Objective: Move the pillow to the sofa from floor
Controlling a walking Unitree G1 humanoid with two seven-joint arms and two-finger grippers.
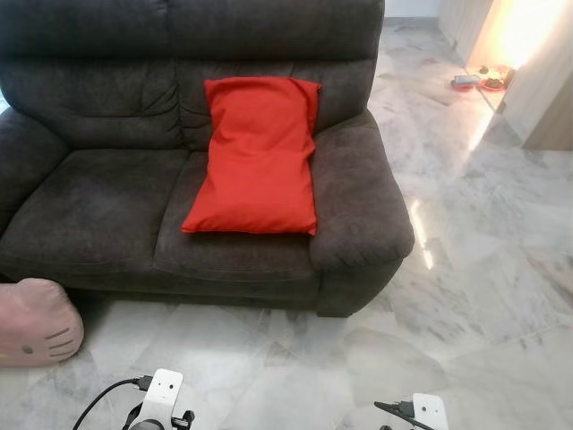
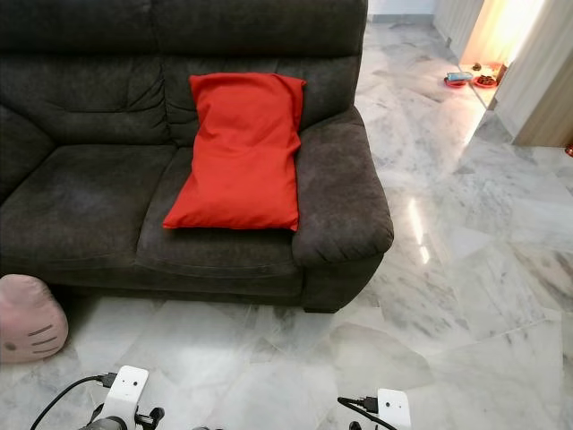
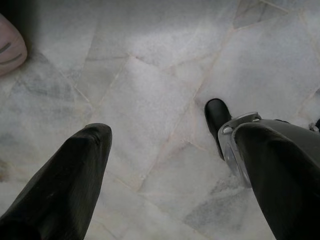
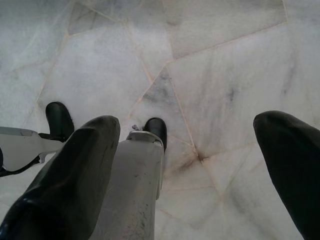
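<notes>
One pink plush cushion [image 1: 36, 321] with a cartoon face sat on the marble floor [image 1: 483, 269] at the lower left of the head views, touching the front base of the dark sofa [image 1: 98, 206]. The sofa filled the upper left and centre of the frame. The red pillow [image 1: 257, 154] stood on the sofa's right-hand seat, tilted back against the backrest, its right edge just beside the armrest [image 1: 358, 197]. At the upper right, small red dishes [image 1: 479, 81] lay on the floor near a brightly lit doorway.

Along the bottom edge, the white wrist housings of both arms showed, left of centre and right of centre, hanging low over the floor.

The left gripper [image 3: 170, 145] pointed down at bare marble, its black fingers [image 3: 75, 170] spread wide with nothing between them; the pink cushion showed at one corner of that view. The right gripper [image 4: 187, 135] likewise hung over the floor, fingers [image 4: 85, 165] wide apart and empty, with the robot's black feet [image 4: 156, 130] visible below.
</notes>
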